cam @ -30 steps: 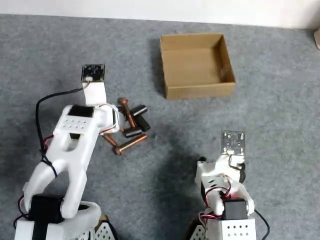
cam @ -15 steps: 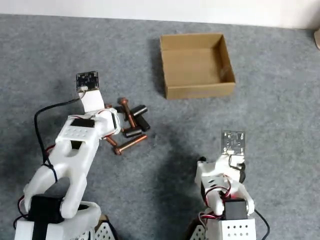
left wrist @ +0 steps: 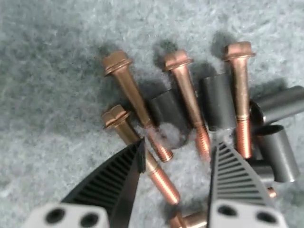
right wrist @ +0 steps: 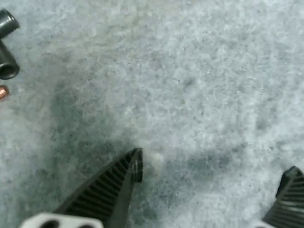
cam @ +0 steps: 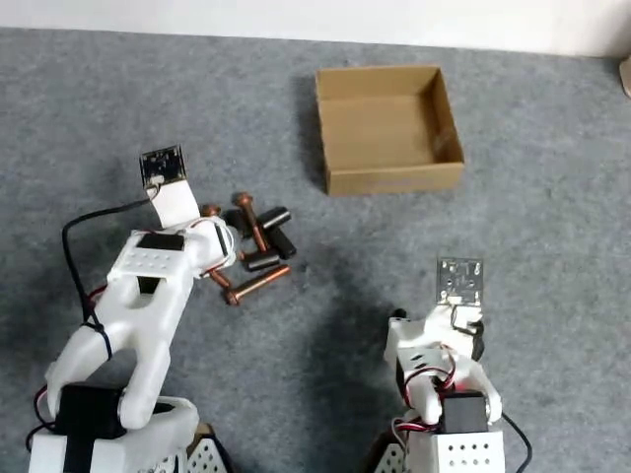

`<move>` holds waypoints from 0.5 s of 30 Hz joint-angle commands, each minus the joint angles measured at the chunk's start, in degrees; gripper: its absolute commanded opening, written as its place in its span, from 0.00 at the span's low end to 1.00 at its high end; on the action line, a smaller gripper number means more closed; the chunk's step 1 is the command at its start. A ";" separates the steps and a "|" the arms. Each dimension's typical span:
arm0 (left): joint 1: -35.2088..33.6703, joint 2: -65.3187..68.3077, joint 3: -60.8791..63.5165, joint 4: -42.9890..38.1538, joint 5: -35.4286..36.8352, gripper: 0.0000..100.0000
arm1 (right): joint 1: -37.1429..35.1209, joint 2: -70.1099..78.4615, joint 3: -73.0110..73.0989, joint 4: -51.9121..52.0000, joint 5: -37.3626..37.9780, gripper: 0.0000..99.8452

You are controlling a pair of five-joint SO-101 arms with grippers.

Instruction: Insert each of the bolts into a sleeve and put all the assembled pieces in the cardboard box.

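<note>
Left pincer [left wrist: 178,145] lower than before, parted and empty over the bolts [left wrist: 183,90]; right pincer [right wrist: 214,161] agape, empty.

A grey carpeted surface [cam: 552,227] carries an open cardboard box [cam: 394,179], apart from a huddle of copper bolts [cam: 258,283] and dark sleeves [cam: 274,217].

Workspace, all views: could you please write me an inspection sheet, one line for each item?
Surface: grey carpet, no stains seen.
Job's things: copper bolts and dark sleeves in one loose pile, none clearly assembled; cardboard box upright, no piece inside.
Clutter: nothing seen.
Grippers: left gripper open above the pile; right gripper open over bare carpet.
Cables: black cable loops beside the left arm; red wires on the right arm.
Surroundings: pale wall behind the carpet.
</note>
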 commanded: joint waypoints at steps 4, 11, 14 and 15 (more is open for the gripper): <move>0.13 -0.22 2.24 -6.86 1.93 0.22 | 0.66 -0.31 5.49 0.22 0.53 0.41; -1.80 6.11 -3.65 -5.19 9.93 0.22 | 0.66 -0.31 5.49 0.22 0.53 0.41; -1.80 12.70 -9.71 0.35 10.11 0.22 | 0.66 -0.31 5.49 0.22 0.53 0.41; -1.80 14.99 -11.82 2.81 10.11 0.22 | 0.66 -0.31 5.49 0.22 0.53 0.41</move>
